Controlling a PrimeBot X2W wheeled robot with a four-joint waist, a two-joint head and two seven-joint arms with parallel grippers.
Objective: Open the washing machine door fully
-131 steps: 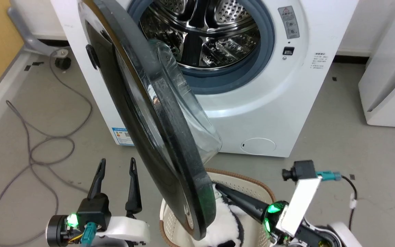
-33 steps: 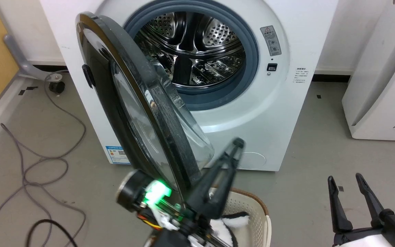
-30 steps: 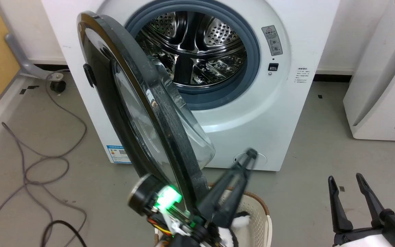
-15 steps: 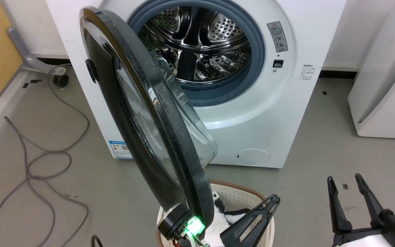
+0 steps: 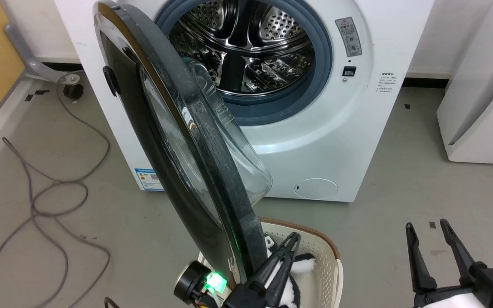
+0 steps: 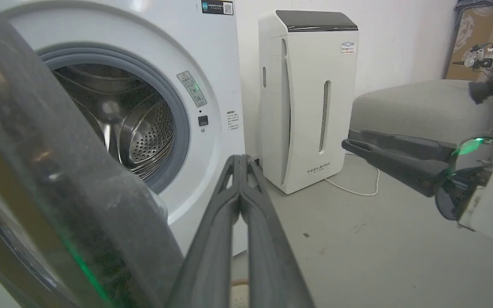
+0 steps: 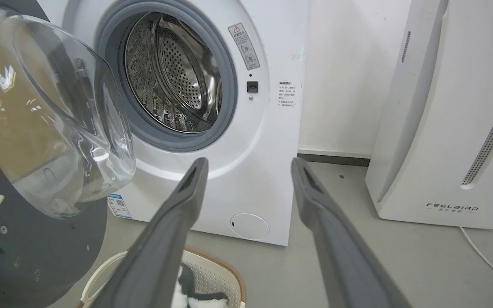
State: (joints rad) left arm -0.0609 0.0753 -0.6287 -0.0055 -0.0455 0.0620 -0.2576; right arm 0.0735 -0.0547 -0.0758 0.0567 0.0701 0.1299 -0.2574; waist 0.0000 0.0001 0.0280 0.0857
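Over grey floor (image 5: 400, 179), I'm judging the round glossy-black, glass-bowled washing machine door (image 5: 156, 132) heavy and slick, and favouring its matte rim (image 5: 218, 171); left gripper (image 5: 292, 240) clenched, right gripper (image 5: 426, 225) released.

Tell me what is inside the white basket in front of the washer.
A fluffy black-and-white thing lies in the basket. The washing machine door and the shut left claw cover its left part, so only that part is hidden.

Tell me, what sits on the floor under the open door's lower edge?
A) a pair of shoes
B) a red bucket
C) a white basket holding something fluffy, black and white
C: a white basket with a fluffy black-and-white item in it stands below the washing machine door.
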